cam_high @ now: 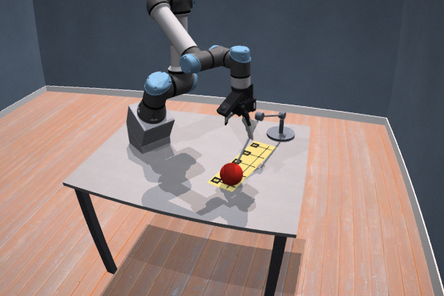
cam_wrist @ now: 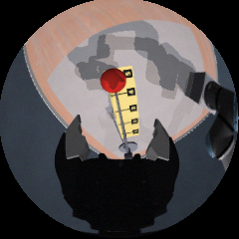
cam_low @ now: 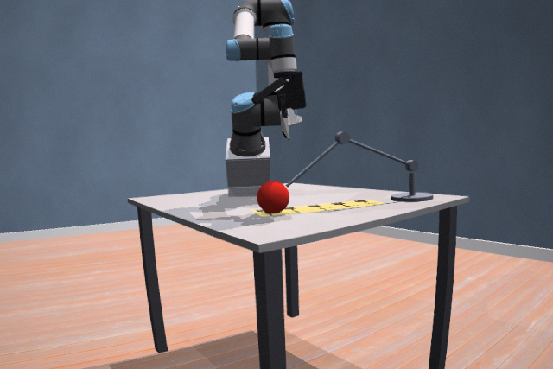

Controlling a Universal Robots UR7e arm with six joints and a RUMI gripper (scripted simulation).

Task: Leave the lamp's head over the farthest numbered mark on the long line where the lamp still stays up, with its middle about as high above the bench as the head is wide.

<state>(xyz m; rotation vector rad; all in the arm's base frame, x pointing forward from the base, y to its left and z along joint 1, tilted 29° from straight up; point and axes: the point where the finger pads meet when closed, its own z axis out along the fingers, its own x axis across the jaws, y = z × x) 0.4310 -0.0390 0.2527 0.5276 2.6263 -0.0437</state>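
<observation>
So my bench is a light grey rectangular table point(cam_high: 107, 174) point(cam_low: 276, 239) point(cam_wrist: 164, 60) with dark legs. Flat on it there's a yellow numbered strip point(cam_high: 271, 147) point(cam_low: 303, 209) point(cam_wrist: 129, 90), plus a round grey metallic-looking lamp base point(cam_high: 274, 136) point(cam_low: 402, 197) point(cam_wrist: 120, 146) near one corner, inside the edge.

The red ball point(cam_high: 231, 173) hangs near the yellow strip's point(cam_high: 259, 155) near end

The head point(cam_high: 231, 173) point(cam_low: 273, 197) point(cam_wrist: 113, 80) looks like smooth, softly glossy plastic. The lamp's base point(cam_high: 275, 135) point(cam_low: 411, 197) resembles polished grey metal. The strip point(cam_high: 259, 145) point(cam_low: 303, 209) point(cam_wrist: 127, 102) seems matt paper; the floor point(cam_high: 344, 192) point(cam_low: 214, 284) point(cam_wrist: 52, 42), streaky wood planks; the walls point(cam_high: 286, 28) point(cam_low: 111, 88), mottled and matt.
</observation>
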